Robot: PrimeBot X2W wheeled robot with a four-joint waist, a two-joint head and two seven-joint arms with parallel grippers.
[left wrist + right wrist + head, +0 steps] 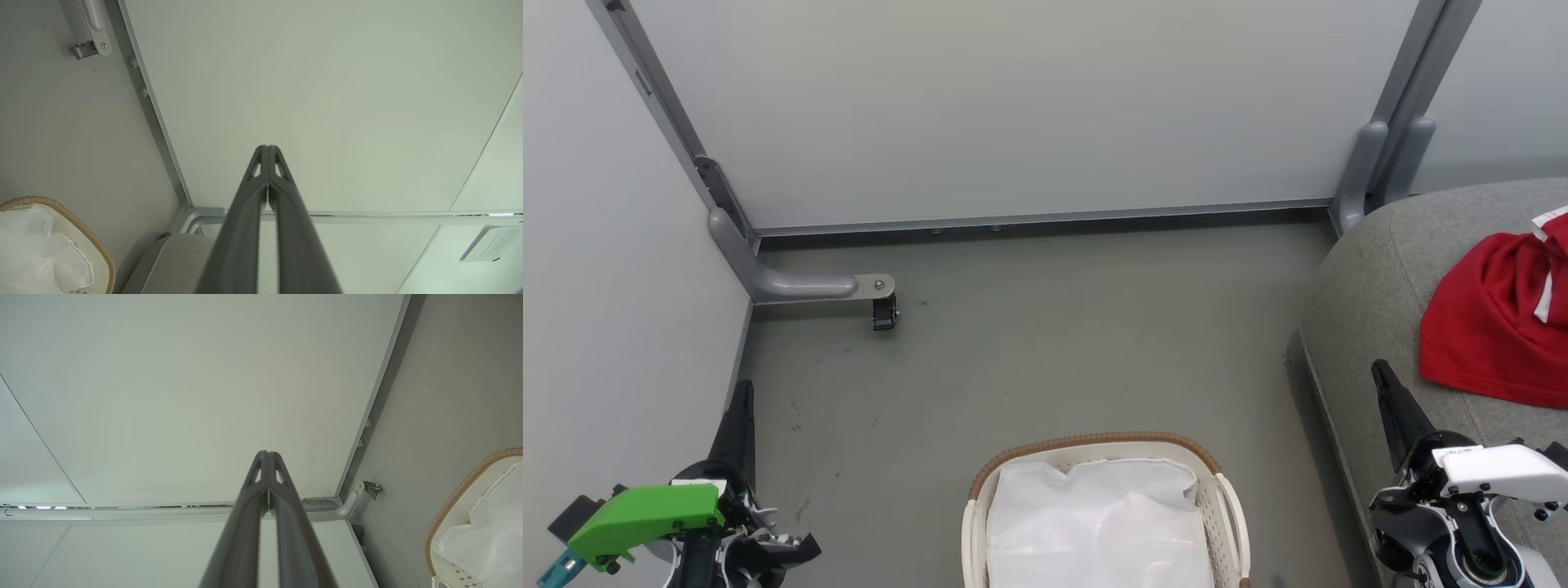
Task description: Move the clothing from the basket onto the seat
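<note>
Two claws, one basket, one seat and one heap of red clothing are in sight. Whether the heap is one garment or two cannot be told.

The clothing [1494,318] lies bunched on the grey seat [1372,286] at the 3 o'clock edge of the head view, with white trim showing at its upper right. It sits at about 2 o'clock from the right claw [1382,377], near it but apart. That claw is closed and empty, its finger lying over the seat's near edge.

The left claw [741,402] is also closed with nothing in it, and stands at 8 o'clock in the head view, well apart from the clothing. Each wrist view shows its own fingers pressed together at the tips, the left claw [267,150] and the right claw [267,455] both pointing at a pale panel [1029,106].

The basket [1094,442] stands on the floor [1054,343] at 6 o'clock, between the two claws, and holds one white liner [1094,523] with no red cloth in it.
</note>
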